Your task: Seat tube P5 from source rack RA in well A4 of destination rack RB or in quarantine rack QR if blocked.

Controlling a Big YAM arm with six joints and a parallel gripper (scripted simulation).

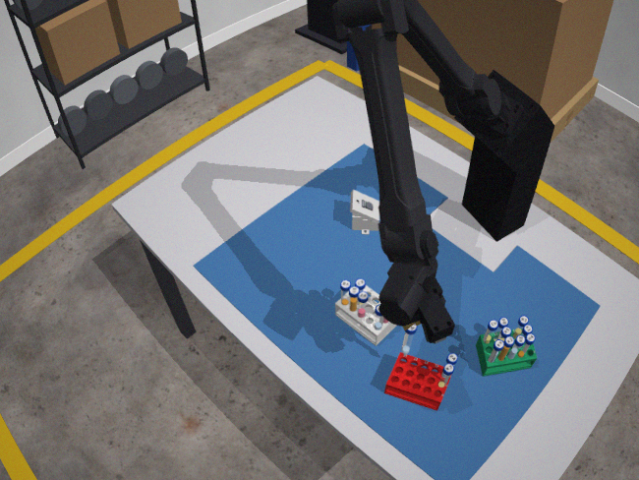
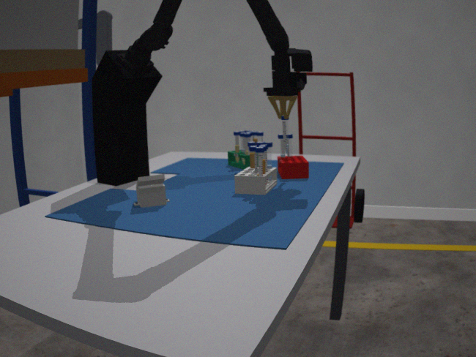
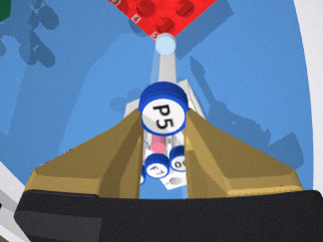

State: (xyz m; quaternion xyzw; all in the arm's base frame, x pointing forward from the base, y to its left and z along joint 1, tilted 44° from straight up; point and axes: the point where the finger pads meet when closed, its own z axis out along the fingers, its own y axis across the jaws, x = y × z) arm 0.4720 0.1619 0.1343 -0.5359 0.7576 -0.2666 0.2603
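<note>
Tube P5 (image 3: 162, 113) sits clamped between the tan fingers of the gripper (image 2: 283, 115), held at the cap, body hanging down, tip in the air. It is carried above the blue mat (image 1: 289, 242), in the gap between the white rack RB (image 1: 364, 318) and the red rack QR (image 1: 417, 382).

Wrist view: cap ID reads "P5", black on a white disc with a blue rim; a corner of QR lies ahead of the tube tip, and caps in RB show below the fingers. Top view: the arm's wrist hides the grip, only the tube's lower part shows. Exterior view: tube hangs upright, well above rack height.

QR is a glossy red block with round wells; two capped tubes (image 1: 449, 364) stand at its right end. Green rack RA (image 1: 505, 361) is crowded with blue-capped tubes.
</note>
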